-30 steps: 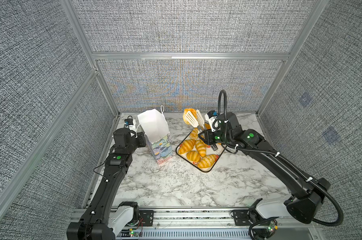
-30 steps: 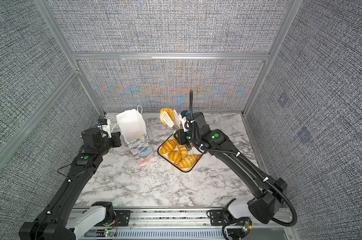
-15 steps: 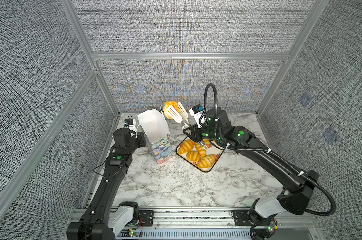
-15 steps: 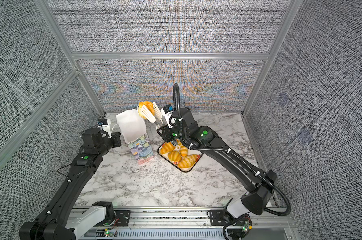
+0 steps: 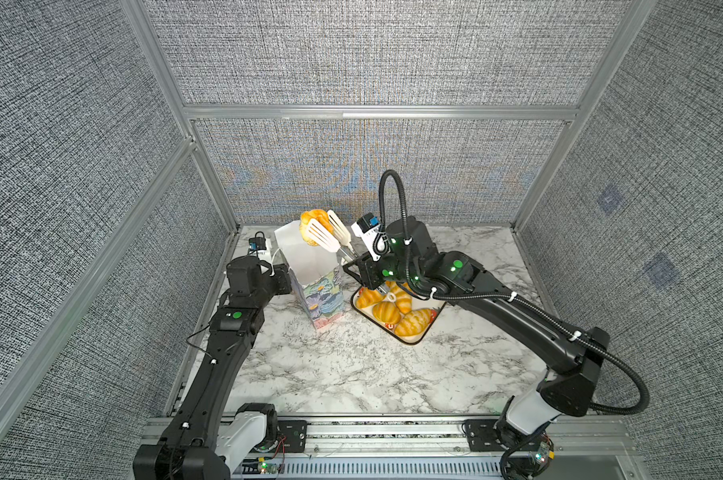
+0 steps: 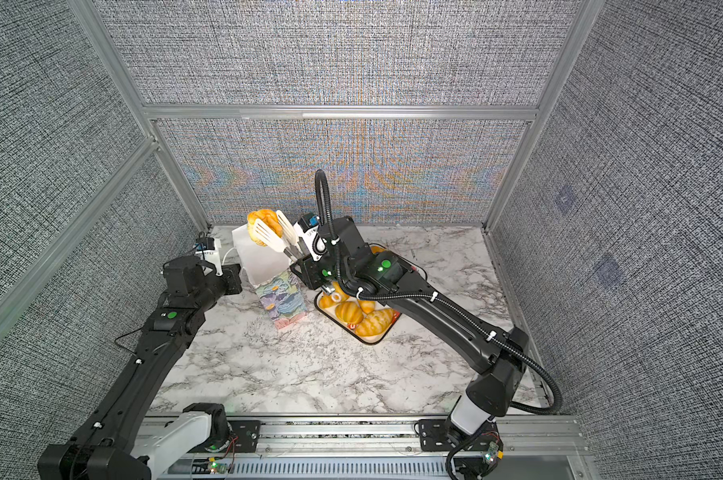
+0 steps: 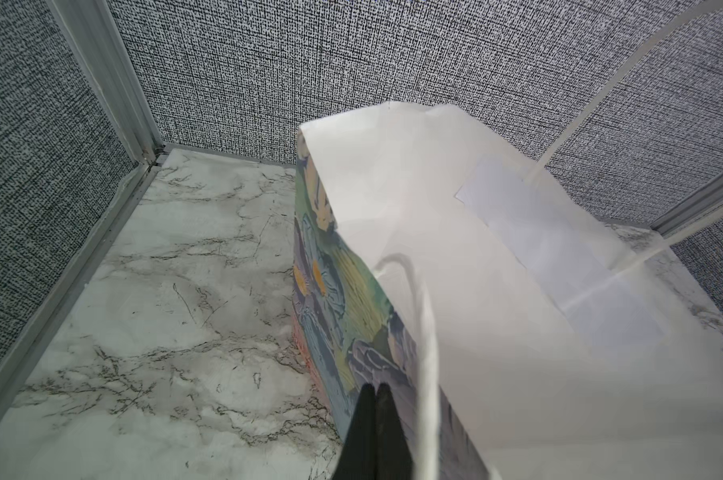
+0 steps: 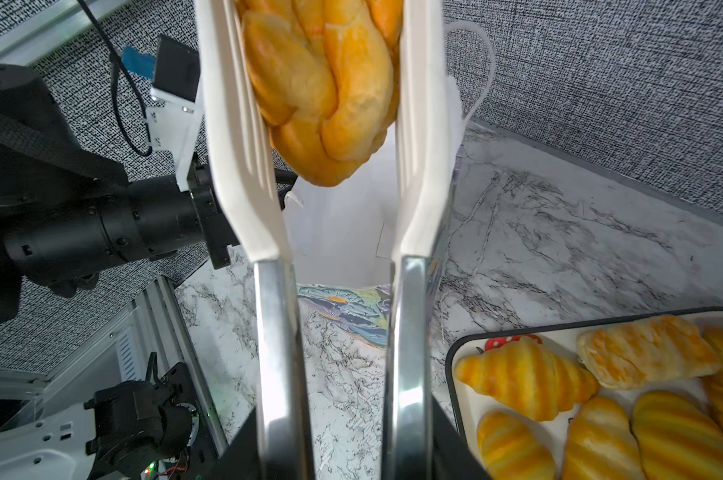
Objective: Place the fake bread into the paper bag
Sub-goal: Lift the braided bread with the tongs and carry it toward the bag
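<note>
Nearest me on the marble tabletop (image 5: 351, 374), the tray (image 5: 405, 341) is as it was a second ago. Several croissants (image 5: 411, 328) lie in it unmoved, so most of the load has yet to go.

Just behind the tray, the right gripper (image 5: 351, 266) is clamped on the metal handles of the white tongs (image 5: 322, 235), and that is what has changed. A second ago the tongs hung over the tray's far end; now they have swung across to the paper bag (image 5: 316, 291).

The bag stands upright with its mouth open, where it stood before. The left gripper (image 7: 374, 399) sits at the bag's printed wall, just beside the cord handle (image 7: 428, 332), with its fingers pressed together. Whether they pinch paper or cord I cannot tell.

Farthest back and highest, the braided bun (image 5: 312, 218) is squeezed between the tong blades, above the bag's far rim. In the right wrist view the bag's white inside shows directly beneath it.

I judge the carry nearly done. Lowering a little and then easing the tongs should drop the bun in, provided the blades clear the rim.
</note>
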You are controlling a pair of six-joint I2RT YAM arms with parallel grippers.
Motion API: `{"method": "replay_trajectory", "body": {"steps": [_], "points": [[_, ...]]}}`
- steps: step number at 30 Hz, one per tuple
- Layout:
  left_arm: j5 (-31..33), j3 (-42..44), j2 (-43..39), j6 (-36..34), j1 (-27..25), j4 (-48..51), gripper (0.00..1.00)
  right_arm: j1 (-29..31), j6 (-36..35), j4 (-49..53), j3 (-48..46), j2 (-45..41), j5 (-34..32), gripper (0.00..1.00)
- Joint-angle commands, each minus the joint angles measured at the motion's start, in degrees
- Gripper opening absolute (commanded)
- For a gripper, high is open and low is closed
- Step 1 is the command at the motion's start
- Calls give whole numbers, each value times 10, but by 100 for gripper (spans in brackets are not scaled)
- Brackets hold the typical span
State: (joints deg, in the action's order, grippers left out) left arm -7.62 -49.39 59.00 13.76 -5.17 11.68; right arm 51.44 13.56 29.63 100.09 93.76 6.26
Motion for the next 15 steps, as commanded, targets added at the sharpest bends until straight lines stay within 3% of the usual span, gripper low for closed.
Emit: {"method": "replay_trajectory", "body": {"steps": [1,15], "points": [[-2,-4,-2,-3,1,-10,0,5,-5,-13,14,10,2,42],[2,-4,-3,-4,1,-9,0,11,11,-21,4,34,8,42]]}}
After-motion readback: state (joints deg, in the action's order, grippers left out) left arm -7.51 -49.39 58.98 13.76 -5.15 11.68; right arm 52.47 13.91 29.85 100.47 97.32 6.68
